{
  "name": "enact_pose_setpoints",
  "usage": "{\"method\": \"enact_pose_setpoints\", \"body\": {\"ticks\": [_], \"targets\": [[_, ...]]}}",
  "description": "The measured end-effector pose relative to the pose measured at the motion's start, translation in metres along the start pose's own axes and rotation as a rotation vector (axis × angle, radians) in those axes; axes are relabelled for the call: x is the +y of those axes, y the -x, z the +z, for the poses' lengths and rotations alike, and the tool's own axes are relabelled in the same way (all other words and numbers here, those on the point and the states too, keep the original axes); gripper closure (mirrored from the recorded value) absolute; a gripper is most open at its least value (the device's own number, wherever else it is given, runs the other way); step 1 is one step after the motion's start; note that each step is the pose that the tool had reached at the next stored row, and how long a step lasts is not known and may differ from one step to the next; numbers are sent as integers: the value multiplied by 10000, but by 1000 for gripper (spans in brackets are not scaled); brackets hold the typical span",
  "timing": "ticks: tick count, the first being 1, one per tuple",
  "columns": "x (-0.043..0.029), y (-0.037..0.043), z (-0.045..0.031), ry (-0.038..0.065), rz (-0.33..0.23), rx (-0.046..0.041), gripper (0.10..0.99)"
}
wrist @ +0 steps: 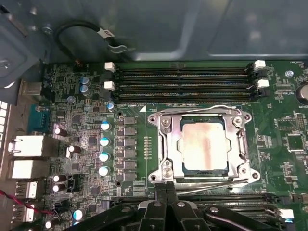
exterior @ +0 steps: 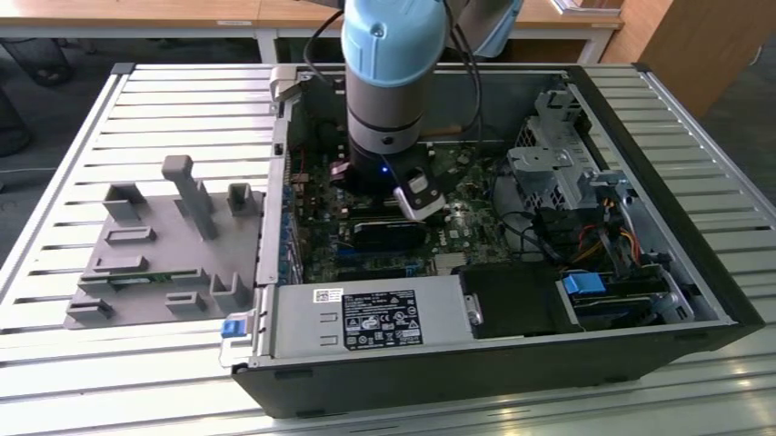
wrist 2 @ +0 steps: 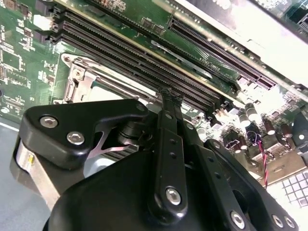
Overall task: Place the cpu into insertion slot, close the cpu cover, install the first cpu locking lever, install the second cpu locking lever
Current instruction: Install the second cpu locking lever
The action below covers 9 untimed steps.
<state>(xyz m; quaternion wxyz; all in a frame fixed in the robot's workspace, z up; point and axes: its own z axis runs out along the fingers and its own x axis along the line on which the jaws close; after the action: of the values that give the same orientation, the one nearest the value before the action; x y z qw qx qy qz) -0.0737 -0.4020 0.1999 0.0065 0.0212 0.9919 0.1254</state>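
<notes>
**CPU seated and cover down; the hand is beside the socket**

A slatted white metal table (exterior: 109, 118) carries an open black computer case (exterior: 510, 363) near its middle, with a grey plastic parts fixture (exterior: 158, 245) towards the table's edge on the exterior view's left. The blue-and-grey robot arm (exterior: 385, 82) reaches straight down into the case over the green motherboard (wrist: 91, 96).

In the first wrist view the small square cpu (wrist: 202, 147), copper-pink metal top up, lies in its socket, and the thin silvery cpu cover (wrist: 166, 139) with its square window sits flat around it. Thin wire locking levers (wrist: 211, 109) run along two opposite sides of the frame; whether they are latched I cannot tell.

The black hand (wrist: 166, 185) has its fingers drawn together, with nothing visibly held, its tips just beside the socket's edge next to the black memory slots (wrist: 183, 79).

By my judgement, placing and covering are done, and the lever steps are in hand. These call for a precise push on a thin wire lever, sideways under its hook.
</notes>
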Motion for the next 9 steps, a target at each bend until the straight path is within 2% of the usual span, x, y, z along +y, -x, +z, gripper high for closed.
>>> {"method": "enact_pose_setpoints", "body": {"ticks": [3, 5, 9], "targets": [[-6, -7, 21, 40, -3, 3, 980], [-10, -8, 36, 102, -5, 7, 980], [-14, -9, 54, 362, -10, 19, 980]]}}
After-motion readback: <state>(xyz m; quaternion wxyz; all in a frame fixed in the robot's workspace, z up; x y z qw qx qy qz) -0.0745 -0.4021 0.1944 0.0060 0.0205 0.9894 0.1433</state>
